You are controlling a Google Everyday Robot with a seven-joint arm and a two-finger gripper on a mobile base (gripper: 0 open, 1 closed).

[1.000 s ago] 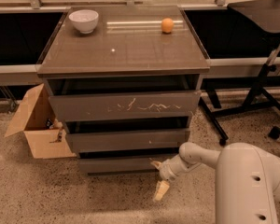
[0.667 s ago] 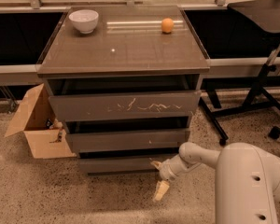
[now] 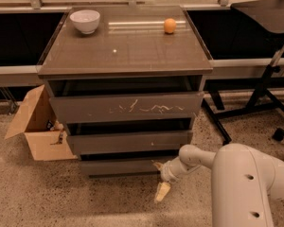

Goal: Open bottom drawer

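The bottom drawer (image 3: 120,166) is the slimmest of three grey-brown fronts, low on the cabinet, with a dark gap above its top edge. My gripper (image 3: 160,178) is at the drawer's right end, close to the floor. One finger (image 3: 162,191) hangs down toward the floor and the other reaches toward the drawer's top edge (image 3: 157,164). The white arm (image 3: 236,183) comes in from the lower right.
The tall top drawer (image 3: 125,107) with white scratches and the middle drawer (image 3: 130,142) both stand slightly out. A white bowl (image 3: 84,21) and an orange ball (image 3: 169,25) sit on the cabinet top. An open cardboard box (image 3: 38,126) is on the floor at left. Chair legs (image 3: 255,98) stand at right.
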